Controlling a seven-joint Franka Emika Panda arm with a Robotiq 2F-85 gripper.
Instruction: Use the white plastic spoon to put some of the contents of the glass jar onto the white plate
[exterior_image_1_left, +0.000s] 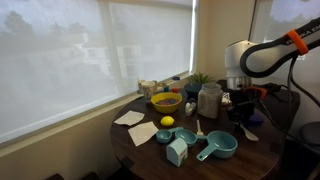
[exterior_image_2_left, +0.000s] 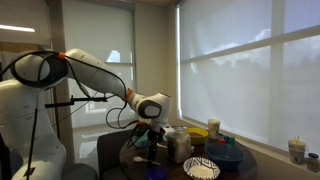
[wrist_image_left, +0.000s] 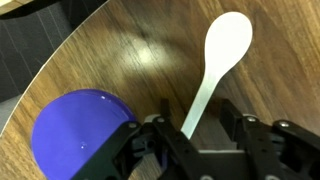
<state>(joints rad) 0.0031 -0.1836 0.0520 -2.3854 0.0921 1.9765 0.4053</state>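
Spoon handle is seen running between the spread fingers of the pincer (wrist_image_left: 200, 135); the white plastic spoon (wrist_image_left: 222, 55) lies flat on the wooden worktop (wrist_image_left: 110, 55) near its rounded edge, bowl pointing away, beside a dark blue-purple disc (wrist_image_left: 75, 130); no pinch is yet made.

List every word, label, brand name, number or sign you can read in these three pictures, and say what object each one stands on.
None: no text reads in any view.
Paper cup on the sill, exterior view: any print too small to read.
Containers behind the yellow bowl: labels, if any, too blurred.
White plastic spoon and table, wrist view: no markings.
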